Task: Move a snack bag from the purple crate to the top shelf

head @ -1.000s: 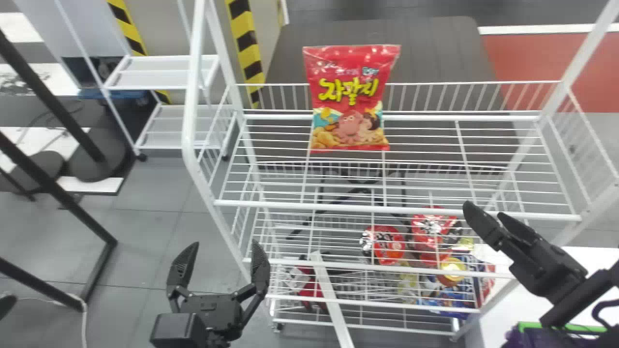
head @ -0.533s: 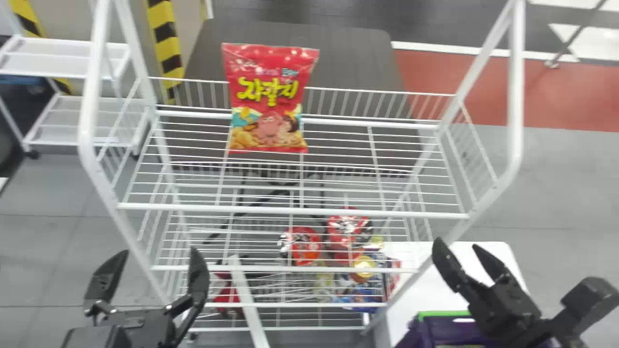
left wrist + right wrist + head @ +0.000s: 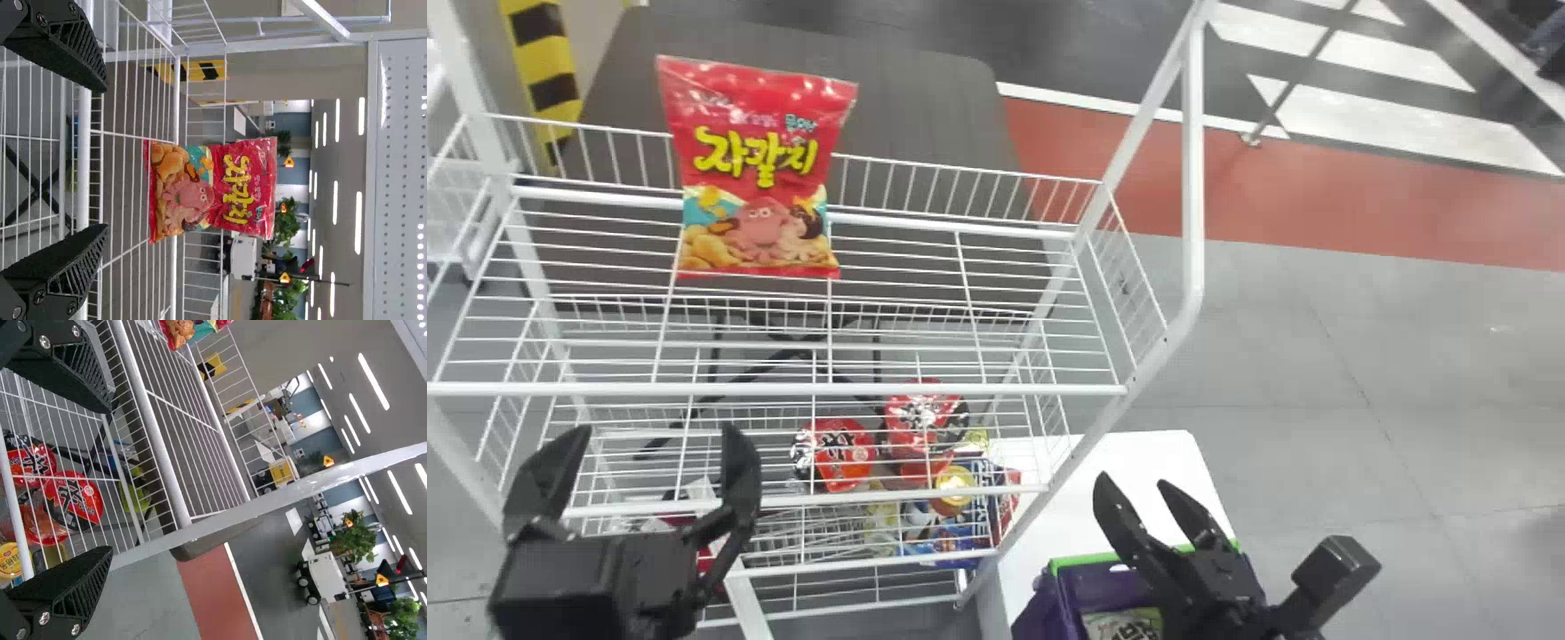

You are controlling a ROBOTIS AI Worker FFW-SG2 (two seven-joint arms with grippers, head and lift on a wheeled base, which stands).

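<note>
Picking seems in hand: the left gripper (image 3: pixel 656 430) and right gripper (image 3: pixel 1134 484) have jaws parted, empty; a snack bag (image 3: pixel 1125 626) sits in the purple crate (image 3: pixel 1096 588). Next, the right must descend and pinch it.

A red snack bag (image 3: pixel 760 160) bore yellow lettering and a pink, teal and gold print, bright against a white wire rack (image 3: pixel 925 389). Yellow and black bands striped a pillar (image 3: pixel 551 67), and green edged the purple crate (image 3: pixel 1039 615). The left gripper (image 3: pixel 656 440) and right gripper (image 3: pixel 1136 484) were both black, the floor (image 3: pixel 1316 356) grey with a brick-red strip (image 3: pixel 1316 200) and white bars (image 3: pixel 1387 116).
</note>
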